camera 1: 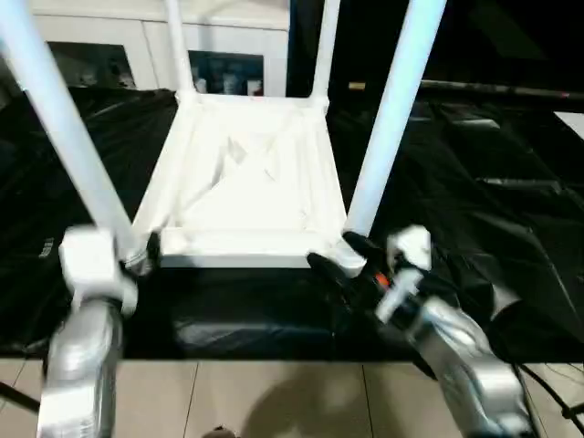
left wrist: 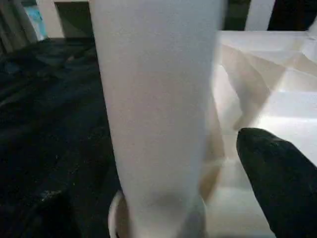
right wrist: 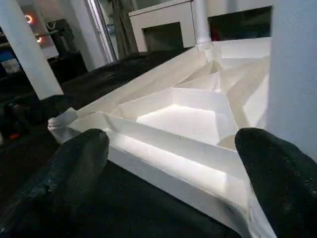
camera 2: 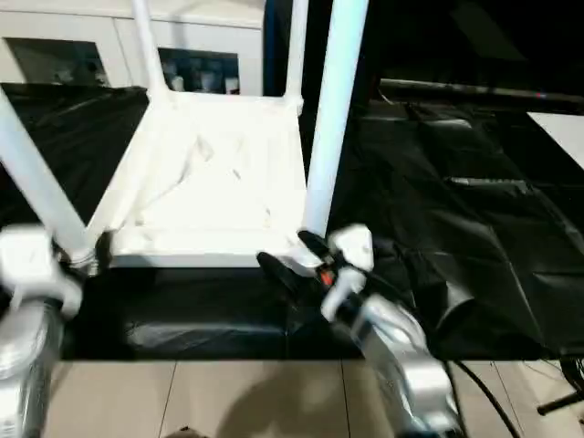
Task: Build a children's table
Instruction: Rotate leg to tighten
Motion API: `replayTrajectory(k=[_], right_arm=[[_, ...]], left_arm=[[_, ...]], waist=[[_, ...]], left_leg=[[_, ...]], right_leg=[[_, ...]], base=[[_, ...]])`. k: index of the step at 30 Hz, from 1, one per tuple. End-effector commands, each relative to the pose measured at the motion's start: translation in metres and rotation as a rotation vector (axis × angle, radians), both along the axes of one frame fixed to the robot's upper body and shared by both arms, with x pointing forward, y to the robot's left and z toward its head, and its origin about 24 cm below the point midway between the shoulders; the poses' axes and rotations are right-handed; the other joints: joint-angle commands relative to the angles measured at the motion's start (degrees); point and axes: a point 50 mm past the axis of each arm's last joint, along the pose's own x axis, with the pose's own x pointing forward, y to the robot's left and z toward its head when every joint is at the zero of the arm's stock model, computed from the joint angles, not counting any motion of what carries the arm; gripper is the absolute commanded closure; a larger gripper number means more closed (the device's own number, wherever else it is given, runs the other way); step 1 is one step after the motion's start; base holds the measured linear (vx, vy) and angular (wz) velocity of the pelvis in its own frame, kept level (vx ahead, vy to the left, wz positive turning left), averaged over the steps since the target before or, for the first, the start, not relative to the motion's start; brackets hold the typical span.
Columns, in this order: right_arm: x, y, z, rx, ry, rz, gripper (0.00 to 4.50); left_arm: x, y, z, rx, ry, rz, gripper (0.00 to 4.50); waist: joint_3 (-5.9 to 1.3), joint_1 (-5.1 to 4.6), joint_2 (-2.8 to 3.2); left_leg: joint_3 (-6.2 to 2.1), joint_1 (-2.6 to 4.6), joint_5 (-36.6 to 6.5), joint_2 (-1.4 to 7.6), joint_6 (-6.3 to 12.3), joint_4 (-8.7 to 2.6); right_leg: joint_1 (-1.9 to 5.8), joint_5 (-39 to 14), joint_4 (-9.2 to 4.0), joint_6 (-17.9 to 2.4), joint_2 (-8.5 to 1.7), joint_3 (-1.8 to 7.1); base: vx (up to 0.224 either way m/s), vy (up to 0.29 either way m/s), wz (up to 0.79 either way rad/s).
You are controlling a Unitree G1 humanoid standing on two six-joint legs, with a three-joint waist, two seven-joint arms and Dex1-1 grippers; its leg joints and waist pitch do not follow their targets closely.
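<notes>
white plastic ribbed tabletop [camera 1: 242, 187] lies upside down on black-draped table [camera 1: 511, 219], four white tapered tube legs socketed upright; left gripper [camera 1: 141, 251] grip unclear at near-left leg [camera 1: 68, 128], right gripper [right wrist: 173, 163] open, empty, straddling near edge, probably to steady.

The tabletop [camera 1: 246, 196] is white moulded plastic, smooth with a soft sheen on its ribbed underside. The legs [camera 1: 388, 119] are smooth white plastic tubes. The worktop [camera 1: 493, 182] is covered in black cloth, creased and faintly glossy. The forearms [camera 1: 461, 351] are brushed silver metal. The fingers [right wrist: 277, 183] are matt black, slightly grainy.
</notes>
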Motion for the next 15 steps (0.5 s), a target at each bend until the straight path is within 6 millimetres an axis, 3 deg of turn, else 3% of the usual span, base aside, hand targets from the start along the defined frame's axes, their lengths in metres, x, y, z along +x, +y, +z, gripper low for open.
replayTrajectory(k=[1,5,9,10,15], right_arm=[[0.003,0.0,-0.001,-0.009,0.002,-0.003,0.0],[0.005,0.005,-0.002,0.001,0.005,0.019,0.0],[0.005,0.006,-0.003,0.003,0.005,0.025,0.0],[0.005,0.006,-0.003,0.004,0.004,0.026,0.0],[0.006,0.006,-0.004,0.004,0.0,0.025,0.0]], left_arm=[[0.003,0.004,-0.008,-0.003,0.054,0.019,0.05],[0.018,0.013,-0.009,-0.005,0.078,0.057,0.05],[0.022,0.013,-0.005,-0.026,0.065,0.06,0.05],[0.022,0.012,-0.005,-0.041,0.064,0.064,0.33],[0.024,0.009,-0.003,-0.066,0.03,0.087,0.59]], waist=[[-2.88,0.06,1.35],[-3.09,0.2,1.56],[-3.0,0.47,1.58],[-3.01,0.55,1.52],[-3.18,0.85,1.5]], left_leg=[[-1.0,1.31,-13.23,2.9,-1.44,-5.1],[-0.9,1.32,-12.83,2.62,-1.62,-4.9],[-1.09,1.37,-14.44,3.05,-2.08,-5.19],[-1.01,1.37,-14.55,3.02,-2.06,-5.17],[-0.93,1.22,-12.6,3.03,-1.44,-4.93]], right_leg=[[1.61,0.32,-3.41,-9.73,-4.24,2.24],[1.6,0.92,-3.36,-9.84,-4.27,2.35],[1.58,-0.99,-3.39,-10.44,-4.6,2.27],[1.52,-1.12,-3.41,-10.64,-4.56,2.31],[1.62,1.47,-3.19,-11.24,-4.57,2.3]], base=[[0.0,0.0,0.0],[0.0,0.0,0.0],[0.0,0.0,0.0],[0.0,0.0,0.0],[0.0,0.0,0.0]])
